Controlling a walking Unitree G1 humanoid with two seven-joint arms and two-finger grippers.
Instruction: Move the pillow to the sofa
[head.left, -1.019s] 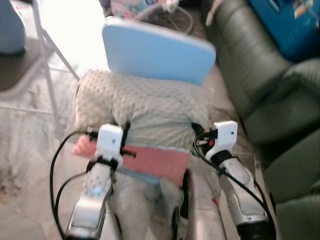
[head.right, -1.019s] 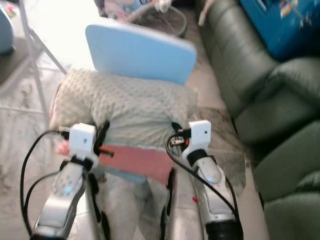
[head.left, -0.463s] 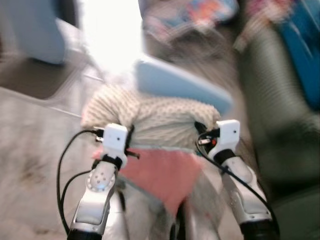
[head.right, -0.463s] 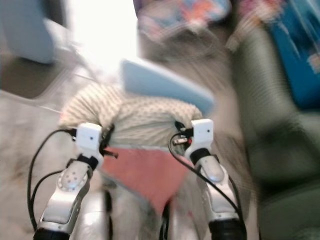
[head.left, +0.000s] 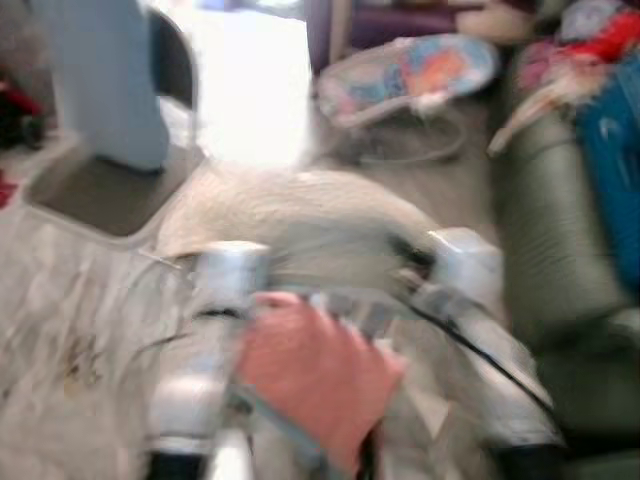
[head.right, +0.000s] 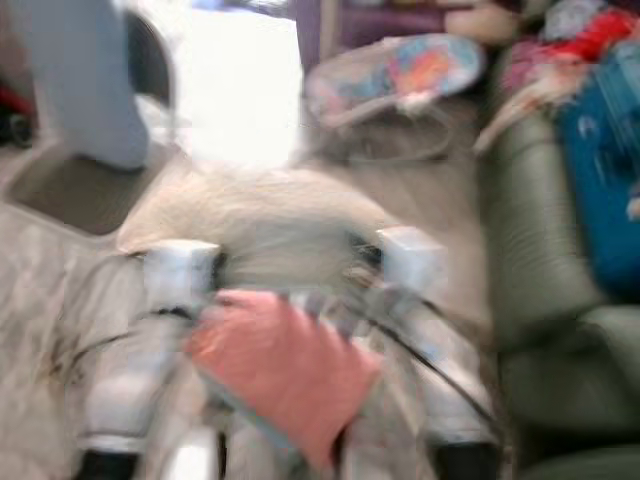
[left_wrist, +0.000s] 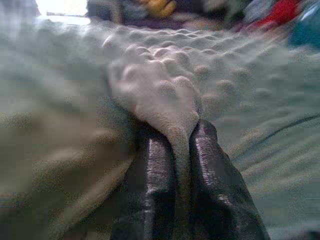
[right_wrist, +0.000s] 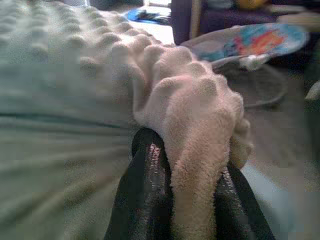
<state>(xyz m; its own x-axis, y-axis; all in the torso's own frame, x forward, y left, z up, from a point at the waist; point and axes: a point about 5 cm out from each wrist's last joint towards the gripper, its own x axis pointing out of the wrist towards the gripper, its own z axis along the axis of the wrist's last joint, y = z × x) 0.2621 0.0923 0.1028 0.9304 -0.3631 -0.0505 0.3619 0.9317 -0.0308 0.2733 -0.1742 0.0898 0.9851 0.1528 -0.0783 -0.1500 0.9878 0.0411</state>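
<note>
I hold a grey-green bumpy pillow (head.left: 300, 215) in front of me between both arms, and its pink underside (head.left: 315, 375) hangs toward me. In the left wrist view my left gripper (left_wrist: 181, 137) is shut on a pinched fold of the pillow (left_wrist: 165, 95). My right gripper (right_wrist: 192, 155) is shut on another bunched fold of the pillow (right_wrist: 190, 105). The dark green sofa (head.left: 560, 230) runs along my right side. The head views are blurred by motion.
A colourful baby bouncer (head.left: 410, 75) stands on the floor ahead, beyond the pillow. A light grey upright object on a dark base (head.left: 100, 90) is at the left. Blue and red things (head.left: 615, 140) lie on the sofa. Pale marbled floor (head.left: 60, 340) lies at my left.
The whole view has swung upward and blurred, so the camera has moved. The light blue cushion behind the pillow is out of sight in the head views. Both grippers still hold the pillow, now closer to the camera.
</note>
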